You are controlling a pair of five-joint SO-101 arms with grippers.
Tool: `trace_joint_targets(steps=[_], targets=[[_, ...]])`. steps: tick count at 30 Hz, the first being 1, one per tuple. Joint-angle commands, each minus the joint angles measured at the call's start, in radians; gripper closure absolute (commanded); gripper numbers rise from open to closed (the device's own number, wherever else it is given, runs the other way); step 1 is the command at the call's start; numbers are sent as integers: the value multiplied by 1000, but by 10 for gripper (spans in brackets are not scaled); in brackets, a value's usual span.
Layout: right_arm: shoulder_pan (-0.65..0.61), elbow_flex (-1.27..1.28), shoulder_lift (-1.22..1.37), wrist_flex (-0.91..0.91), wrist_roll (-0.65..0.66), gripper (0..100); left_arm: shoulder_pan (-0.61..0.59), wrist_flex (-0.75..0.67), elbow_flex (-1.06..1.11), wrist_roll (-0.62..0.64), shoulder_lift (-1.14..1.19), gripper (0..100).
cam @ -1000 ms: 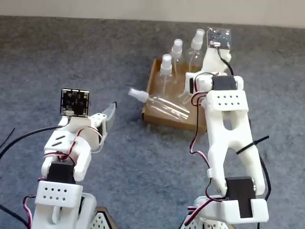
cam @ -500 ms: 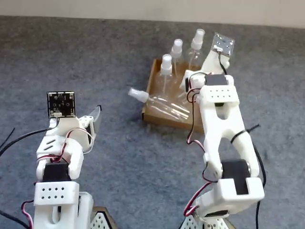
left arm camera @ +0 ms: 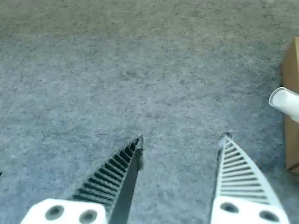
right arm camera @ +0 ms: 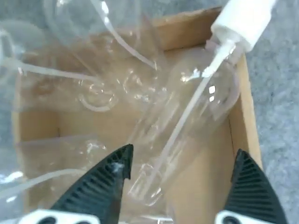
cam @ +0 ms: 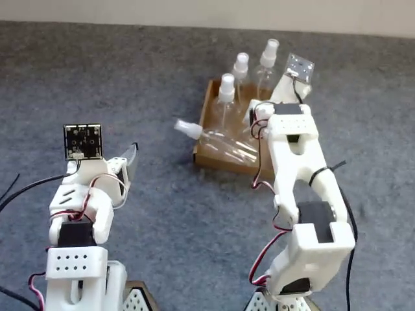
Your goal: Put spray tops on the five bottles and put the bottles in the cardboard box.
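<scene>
The cardboard box [cam: 209, 115] holds three upright clear bottles with white spray tops [cam: 226, 89]. Another clear bottle [cam: 224, 146] lies on its side, its spray top [cam: 187, 127] poking past the box's left wall. My right gripper [right arm camera: 183, 154] hangs open over the box's right part, above a leaning bottle [right arm camera: 196, 107] with a white top [right arm camera: 243, 18]. My left gripper [left arm camera: 182, 140] is open over bare carpet, left of the box; the lying bottle's top [left arm camera: 285, 100] and the box edge [left arm camera: 293, 116] sit beyond it. In the high view the left gripper [cam: 130, 162] is near the left arm's base.
Grey carpet [cam: 130, 84] covers the whole table around the box. The right arm [cam: 295, 162] stretches over the box's right side and hides that corner. Open carpet lies to the left and in front of the box.
The left arm drew back toward its base, then stayed still. The right arm's wrist swung and leaned farther over the box's right side.
</scene>
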Motion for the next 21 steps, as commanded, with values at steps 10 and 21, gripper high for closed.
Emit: trace_joint_targets(steps=[10, 21], targets=[[62, -54, -2, -16, -9, 882, -12, -26, -1, -5, -2, 769], [125, -111, -4, -18, -9, 962, -10, -26, 1, -5, -2, 769]])
